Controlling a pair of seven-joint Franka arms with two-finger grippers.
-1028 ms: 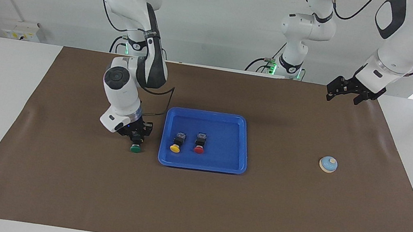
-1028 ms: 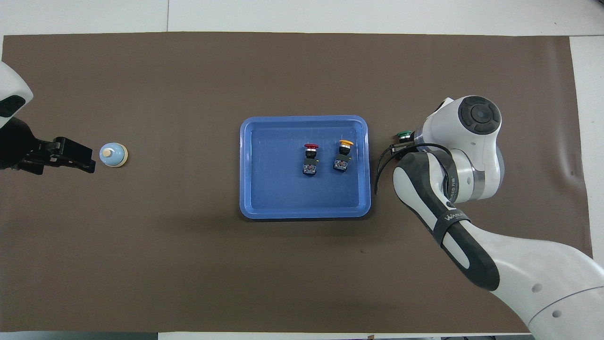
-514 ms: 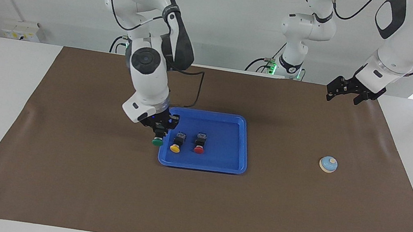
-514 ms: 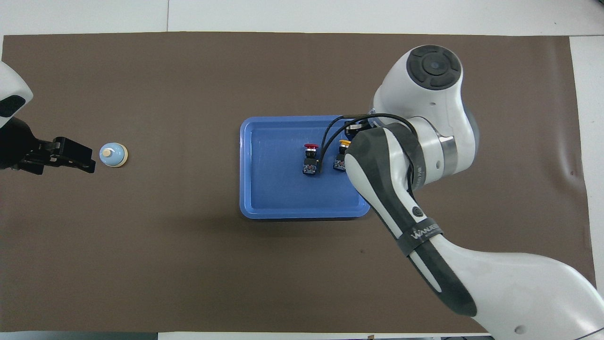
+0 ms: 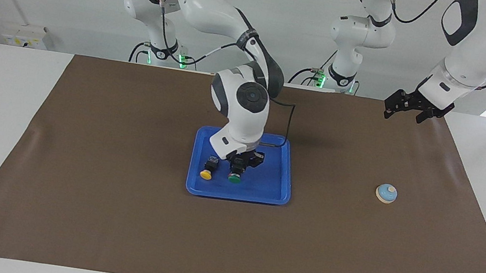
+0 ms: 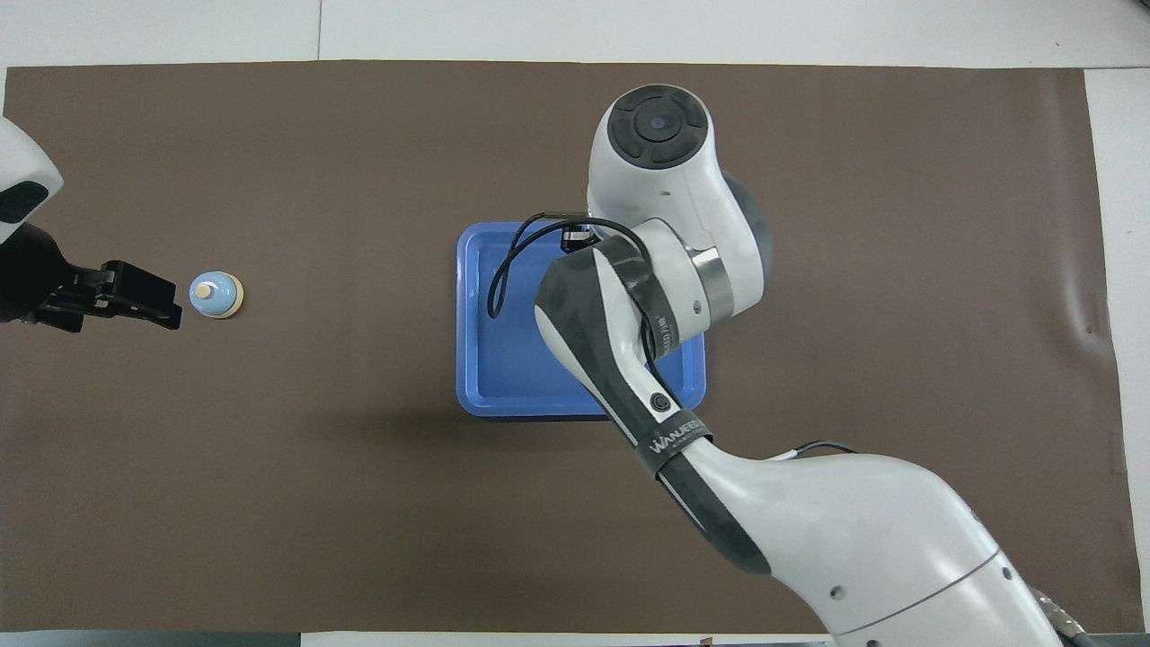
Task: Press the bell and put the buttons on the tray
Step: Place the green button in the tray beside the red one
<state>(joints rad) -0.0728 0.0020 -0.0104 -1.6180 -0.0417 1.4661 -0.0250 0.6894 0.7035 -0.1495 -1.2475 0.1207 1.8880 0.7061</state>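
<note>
Your right gripper (image 5: 238, 168) hangs over the blue tray (image 5: 270, 193), fingers clamped on the green button's (image 5: 234, 178) black body, green cap pointing away from the robots. From the facing view you can't tell whether the button already touches the tray floor or hangs just above it. The yellow button (image 5: 207, 170) lies in the tray just beside that gripper, toward the right arm's end. The red button isn't visible: the gripper and its load cover that spot, and in the overhead view the right arm's wrist hides most of the tray interior, so you can't place it.

Your left gripper (image 5: 405, 108) waits up in the air over the brown mat (image 5: 116, 209), near the left arm's end, fingers spread wide apart w/ nothing btwn them. The bell (image 5: 386, 193) sits on the mat below it, well apart from the right gripper and tray; in the overhead view the left gripper's tips appear just beside the bell, but the facing view shows them raised well clear, no contact.
</note>
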